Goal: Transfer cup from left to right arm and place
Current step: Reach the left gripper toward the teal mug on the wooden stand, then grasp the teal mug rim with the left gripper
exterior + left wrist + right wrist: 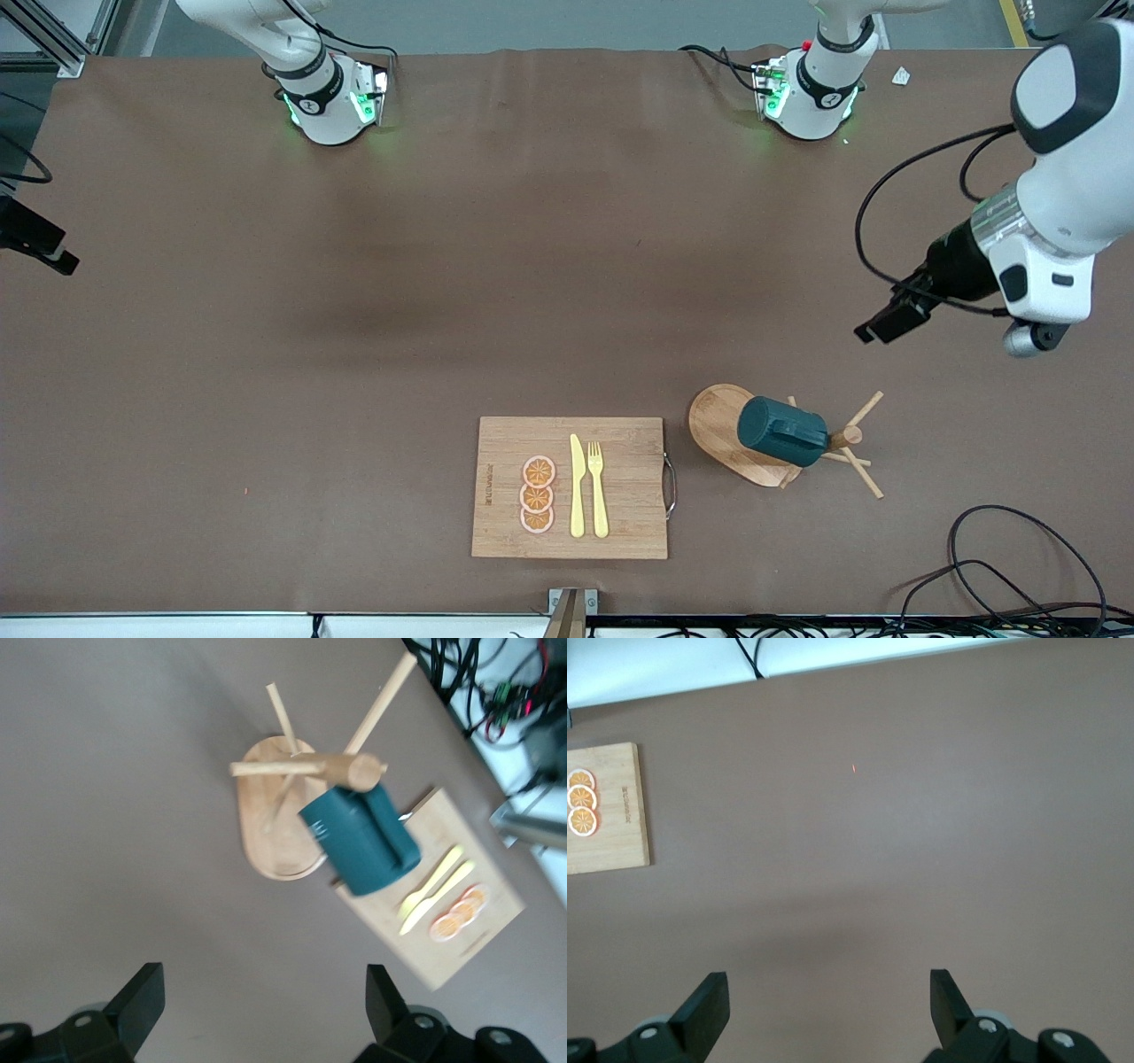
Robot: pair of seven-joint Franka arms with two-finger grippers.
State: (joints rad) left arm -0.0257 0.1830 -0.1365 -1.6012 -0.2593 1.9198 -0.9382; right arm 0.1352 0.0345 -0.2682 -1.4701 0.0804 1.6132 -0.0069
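Note:
The dark teal cup (pixel 784 431) hangs tilted on a peg of a wooden mug tree (pixel 713 421), next to the cutting board. It also shows in the left wrist view (pixel 359 840), with the tree's base (pixel 266 842) under it. My left gripper (pixel 889 322) is up in the air over bare table near the mug tree, apart from the cup. It is open and empty in the left wrist view (pixel 264 1010). My right gripper (pixel 828 1010) is open and empty over bare table; it shows at the far left edge of the front view.
A wooden cutting board (pixel 629 478) with a metal handle holds three orange slices (pixel 538 494), a yellow knife (pixel 577 487) and a yellow fork (pixel 598 487). Black cables (pixel 1001 567) lie near the table's front edge at the left arm's end.

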